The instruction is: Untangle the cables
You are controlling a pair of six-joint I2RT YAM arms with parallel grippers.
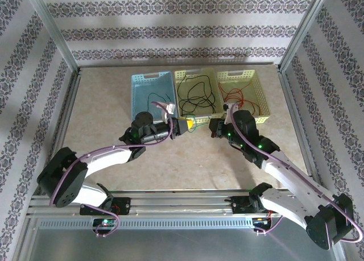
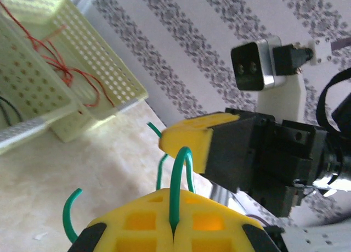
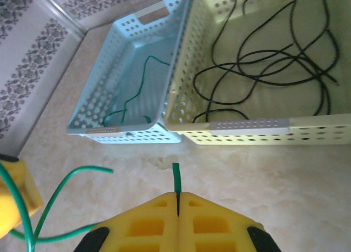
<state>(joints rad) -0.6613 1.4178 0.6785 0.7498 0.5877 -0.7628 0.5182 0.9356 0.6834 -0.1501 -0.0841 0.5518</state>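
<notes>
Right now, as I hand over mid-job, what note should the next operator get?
Left gripper: shut on a thin green wire.
Right gripper: shut on what seems the same wire, which loops slack between them.
Sorted: another green wire in the light blue plastic basket, black wire in the pale green-yellow middle basket, red wire in the yellow basket.
Left to do: drop the held wire, probably into the blue basket.

The overhead view is evenly, softly lit, with faint shadow bands on the back wall (image 1: pixel 182 22) toward twelve o'clock. Both wrist views are hazy. In the left one, the left gripper (image 2: pixel 174 230) blurs at six o'clock, and glare washes out eleven o'clock.
</notes>
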